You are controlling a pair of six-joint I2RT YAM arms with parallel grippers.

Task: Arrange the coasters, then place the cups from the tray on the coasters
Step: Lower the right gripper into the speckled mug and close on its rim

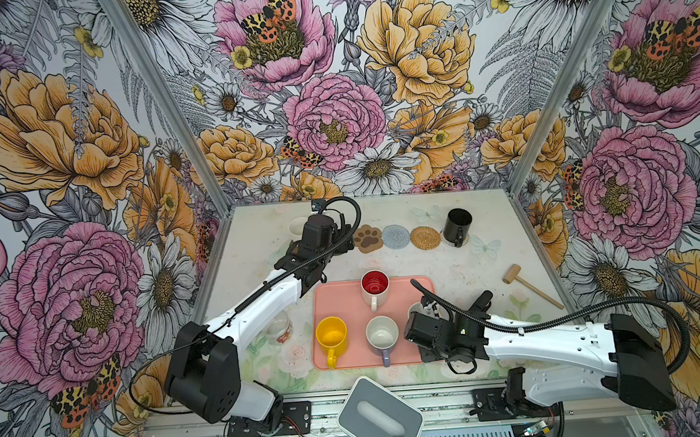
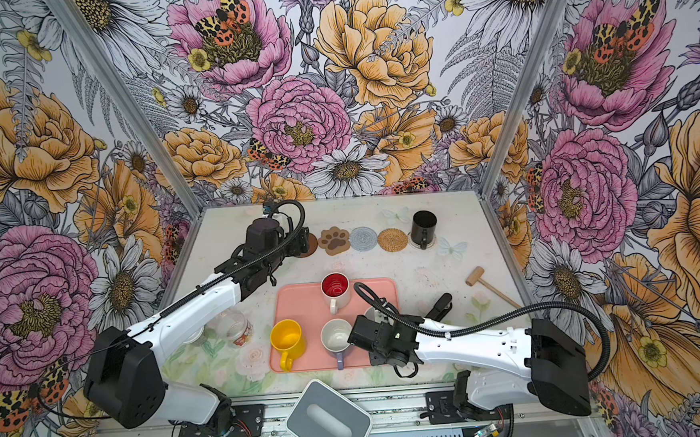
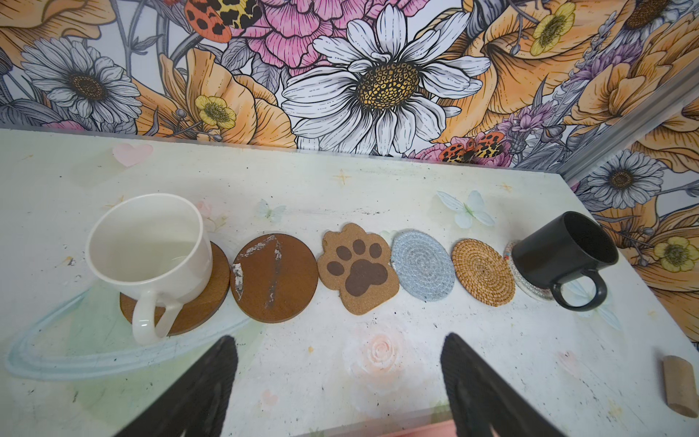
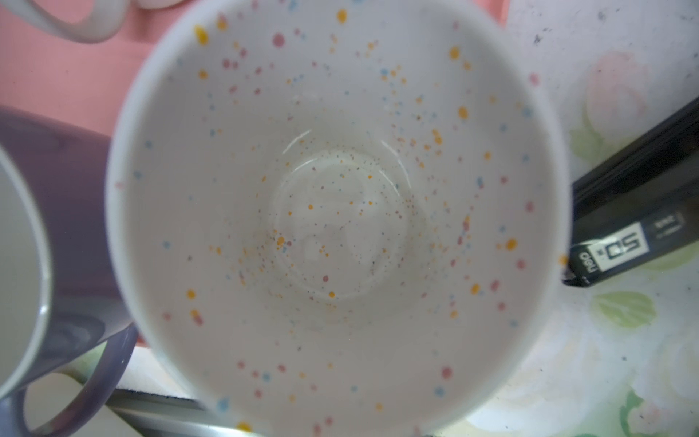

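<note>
The left gripper (image 3: pixel 338 340) is hovering wide open and empty before the row of coasters (image 3: pixel 357 265) on the counter (image 3: pixel 416 378), with the cream cup (image 3: pixel 151 246) and black cup (image 3: pixel 563 251) standing at its ends. The right gripper (image 1: pixel 427 310) is hanging over the speckled cup (image 4: pixel 336 212) at the edge of the tray (image 1: pixel 345 299); its grip cannot be told.

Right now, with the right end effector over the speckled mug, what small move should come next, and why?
Probably lift the speckled mug straight up off the pink tray. The right end effector sits right at it, grip hidden, and the rattan coaster beside the black mug stands free.
</note>
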